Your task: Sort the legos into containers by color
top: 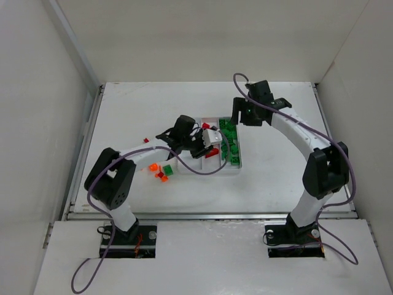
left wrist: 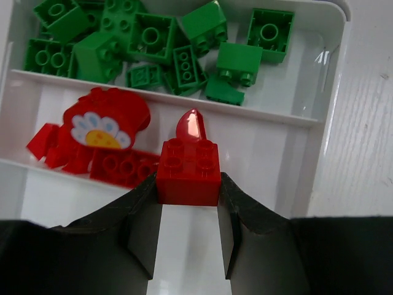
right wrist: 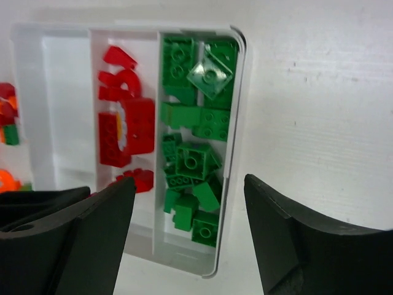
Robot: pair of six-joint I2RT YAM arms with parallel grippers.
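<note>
A glossy red square studded plastic brick (left wrist: 188, 175) is clamped in the matte black left pincer (left wrist: 188, 184), above the white three-compartment plastic tray (left wrist: 331, 92). The right pincer (right wrist: 189, 184) is spread wide and empty over the studded green bricks (right wrist: 190, 160) heaped in one outer compartment.
</note>
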